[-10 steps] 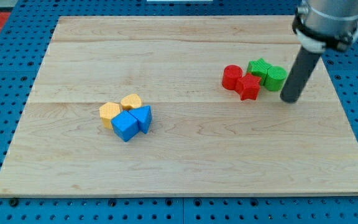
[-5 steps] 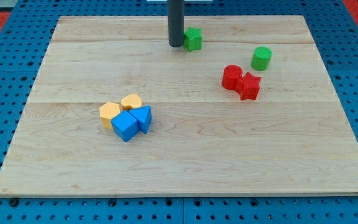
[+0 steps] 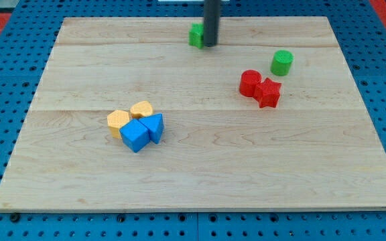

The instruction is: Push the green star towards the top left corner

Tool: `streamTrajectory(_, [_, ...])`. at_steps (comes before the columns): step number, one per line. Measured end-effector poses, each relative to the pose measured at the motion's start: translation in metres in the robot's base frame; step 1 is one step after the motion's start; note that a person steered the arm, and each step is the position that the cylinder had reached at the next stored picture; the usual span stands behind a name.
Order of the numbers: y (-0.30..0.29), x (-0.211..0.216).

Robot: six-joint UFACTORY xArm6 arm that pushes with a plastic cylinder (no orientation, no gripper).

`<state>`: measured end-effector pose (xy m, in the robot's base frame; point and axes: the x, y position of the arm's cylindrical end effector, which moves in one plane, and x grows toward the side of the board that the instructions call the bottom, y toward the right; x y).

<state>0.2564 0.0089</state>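
We have my tip (image 3: 210, 45) planted just right of the green star (image 3: 196, 35), touching it, near the tabletop's (image 3: 193, 167) top edge around the middle. Our end effector is a bare rod, holding nothing. The green cylinder (image 3: 281, 62) sits well apart to the right.

far-left corner run is open from green star (image 3: 196, 35), my tip (image 3: 210, 45) touching its right side. obstacles: green cylinder (image 3: 281, 62) and red pair (image 3: 260, 87) right, yellow/blue cluster (image 3: 137, 125) near-left centre.
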Motion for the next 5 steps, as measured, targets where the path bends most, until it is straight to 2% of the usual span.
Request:
streamTrajectory(4, [-0.027,0.009])
streamTrajectory(5, [0.015,0.005])
